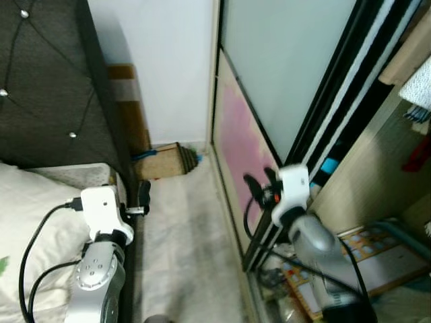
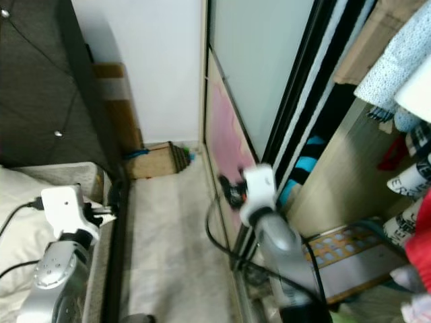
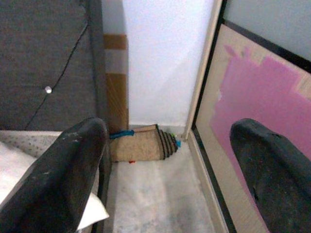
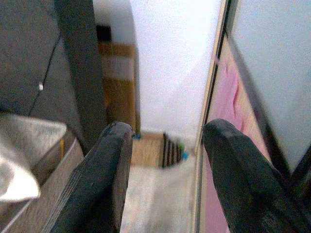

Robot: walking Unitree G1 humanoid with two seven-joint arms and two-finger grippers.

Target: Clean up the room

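Note:
A tan, flat item with a dark striped end (image 1: 168, 160) lies on the floor against the far white wall, with a blue bit beside it; it is also in the left wrist view (image 3: 143, 144). My left gripper (image 1: 143, 195) is held over the bed's edge. Its fingers (image 3: 73, 165) are spread wide with nothing between them. My right gripper (image 1: 261, 183) hovers beside the sliding wardrobe door, open and empty, and its fingers (image 4: 109, 160) point down the aisle toward the tan item.
A narrow strip of pale floor (image 1: 182, 229) runs between the bed (image 1: 47, 202) with its dark tufted headboard (image 1: 47, 87) and the sliding door (image 1: 256, 134) with a pink patch. The open wardrobe (image 2: 377, 155) holds hanging clothes and a colourful flat box (image 1: 377, 249).

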